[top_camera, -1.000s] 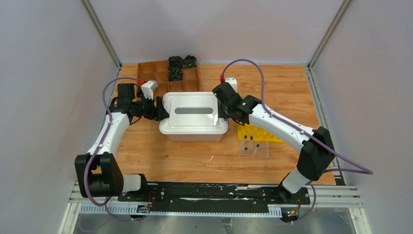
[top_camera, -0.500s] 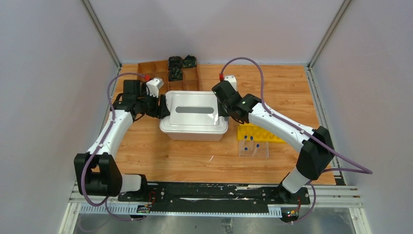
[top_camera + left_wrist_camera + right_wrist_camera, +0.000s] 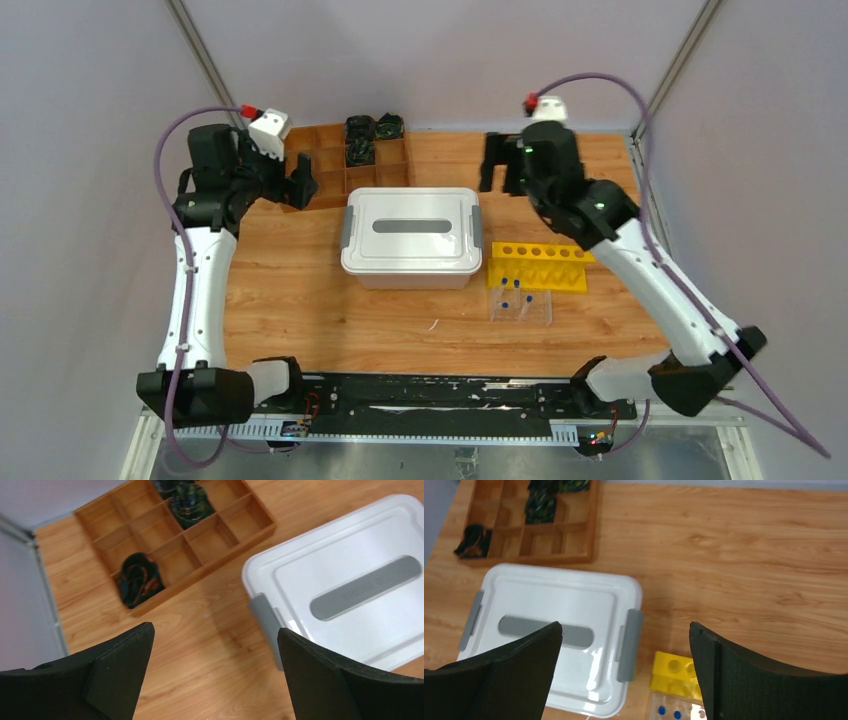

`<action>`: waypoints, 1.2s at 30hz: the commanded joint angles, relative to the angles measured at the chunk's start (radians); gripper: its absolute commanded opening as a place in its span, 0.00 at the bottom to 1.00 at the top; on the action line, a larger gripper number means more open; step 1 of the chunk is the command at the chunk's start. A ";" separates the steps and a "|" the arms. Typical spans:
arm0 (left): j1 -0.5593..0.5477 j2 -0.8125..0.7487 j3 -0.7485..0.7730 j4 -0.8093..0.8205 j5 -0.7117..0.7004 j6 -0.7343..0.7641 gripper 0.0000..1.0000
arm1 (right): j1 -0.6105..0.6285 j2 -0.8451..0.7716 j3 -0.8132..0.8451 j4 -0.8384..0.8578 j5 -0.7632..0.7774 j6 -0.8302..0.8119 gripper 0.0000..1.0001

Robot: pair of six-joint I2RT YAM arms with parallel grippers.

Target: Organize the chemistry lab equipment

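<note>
A yellow holed tube rack [image 3: 538,267] lies right of the white-lidded bin [image 3: 410,235]. In front of the rack stands a clear rectangular tray [image 3: 521,306] holding blue-capped tubes [image 3: 505,300]. My left gripper [image 3: 300,185] hangs open at the back left, above the wood between the brown box and the bin. My right gripper [image 3: 503,175] hangs open at the back, right of the bin. The left wrist view shows its gripper [image 3: 214,628] empty, over bare wood. The right wrist gripper [image 3: 625,625] is also empty, with the rack [image 3: 674,672] and tray [image 3: 674,711] below it.
The bin's lid [image 3: 340,595] is shut, with a grey latch on each end [image 3: 629,645]. A brown compartment box [image 3: 345,150] with dark items sits at the back left. A small white piece [image 3: 434,324] lies on the wood in front of the bin. Grey walls enclose the table.
Both grippers left the ends of the white-lidded bin, opened wide, and rose up and back. The bin now sits slightly further right with its grey latches showing.
</note>
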 commanded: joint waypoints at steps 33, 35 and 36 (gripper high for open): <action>0.080 0.098 -1.062 1.522 -0.062 -0.214 1.00 | -0.818 -0.352 -1.270 1.090 0.004 -0.183 0.97; 0.081 0.130 -1.133 1.711 -0.057 -0.243 1.00 | -0.814 -0.317 -1.292 1.146 -0.028 -0.198 0.98; 0.081 0.130 -1.148 1.750 -0.058 -0.245 1.00 | -0.810 -0.300 -1.304 1.185 -0.036 -0.214 0.98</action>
